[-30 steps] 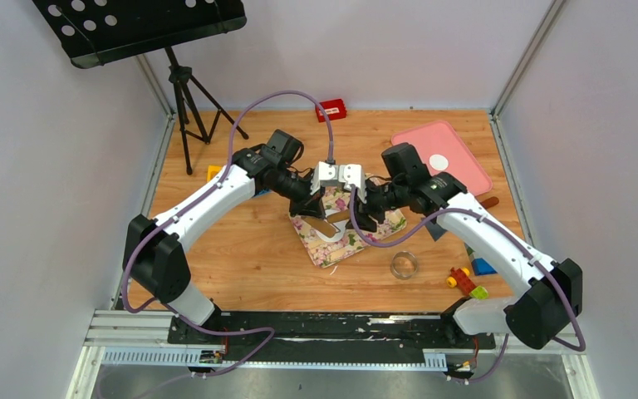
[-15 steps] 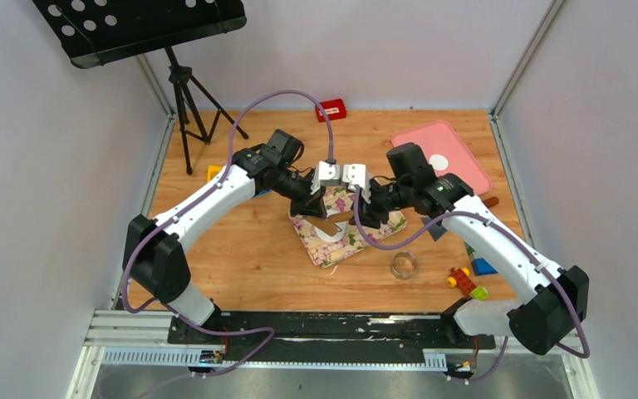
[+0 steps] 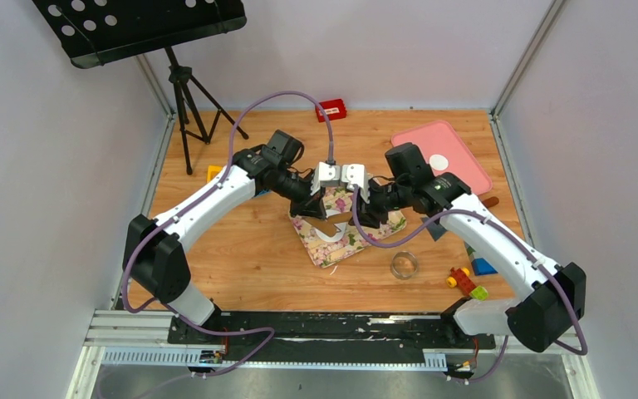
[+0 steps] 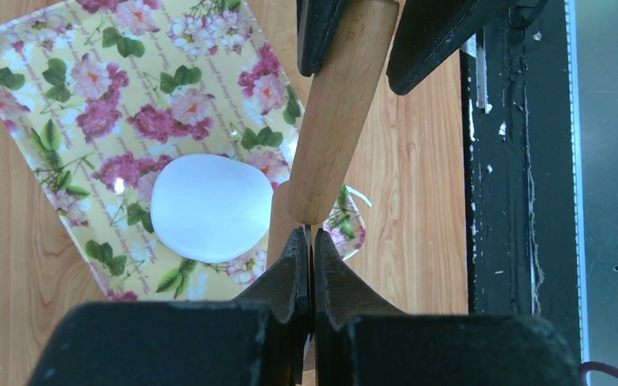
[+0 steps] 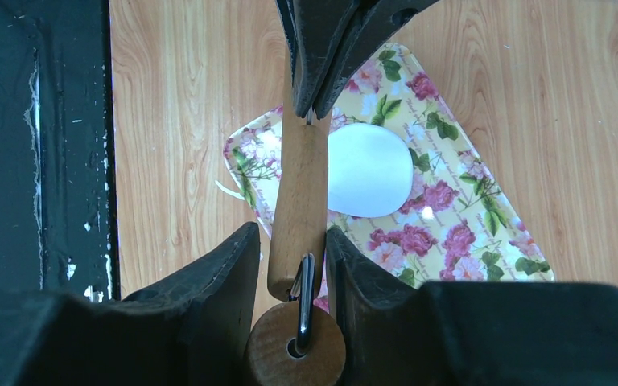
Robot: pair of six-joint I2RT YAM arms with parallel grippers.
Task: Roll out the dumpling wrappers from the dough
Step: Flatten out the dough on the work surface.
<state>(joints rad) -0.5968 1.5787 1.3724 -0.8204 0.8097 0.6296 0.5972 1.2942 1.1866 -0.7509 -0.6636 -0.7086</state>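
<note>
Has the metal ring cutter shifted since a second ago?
No. The ring cutter sits at the same spot, just right of the floral tray, as in both earlier top views.

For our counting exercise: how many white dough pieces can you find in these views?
2. One dough lump lies on the floral tray; one round wrapper lies on the pink tray. The arms may hide others.

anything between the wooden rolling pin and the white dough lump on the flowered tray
Nothing visible: the wooden rolling pin is held up above the white dough lump on the flowered tray, with only air between them.
</note>
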